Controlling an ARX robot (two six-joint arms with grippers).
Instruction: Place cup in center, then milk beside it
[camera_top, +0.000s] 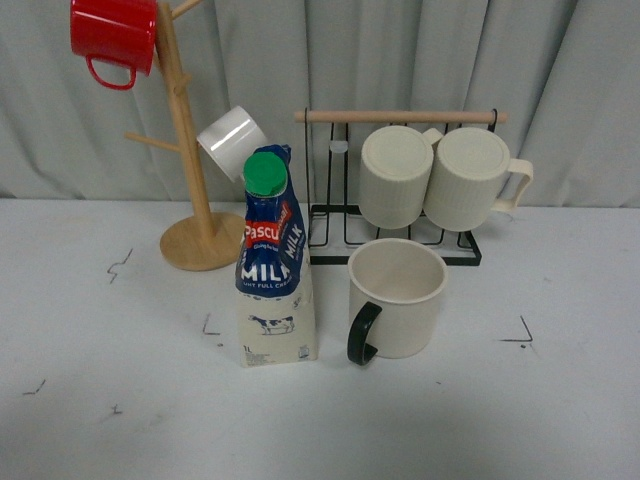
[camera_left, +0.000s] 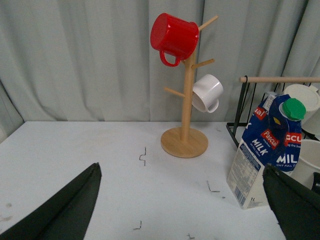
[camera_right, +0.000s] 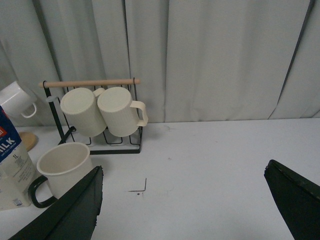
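A wide cream cup (camera_top: 398, 296) with a glossy black handle stands upright near the middle of the white tabletop (camera_top: 120, 400), its open mouth facing up and its handle turned toward the camera. Just to its left, close but with a narrow gap, stands the milk (camera_top: 274, 265), a tall blue-and-white carton with a round green cap, also upright. Judging from this layout, both steps of the task look finished: cup in the center, milk beside it, and nothing obvious is left to do.

Neither arm appears in the front view. In the left wrist view, the left gripper (camera_left: 182, 202) shows two dark fingers spread wide apart with nothing between them, back from the carton. In the right wrist view, the right gripper (camera_right: 185, 202) likewise has its fingers spread wide and empty, well back from the cup.

Behind the cup sits a black wire rack (camera_top: 400, 225) with a wooden top bar, holding two ribbed cream mugs (camera_top: 435, 178) side by side. Behind the carton, to the left, a wooden mug tree (camera_top: 195, 180) carries a red mug (camera_top: 112, 35) high up and a small white mug (camera_top: 232, 142) lower down. A pale curtain (camera_top: 400, 50) hangs across the back. Nothing crowds the cup or carton from the front
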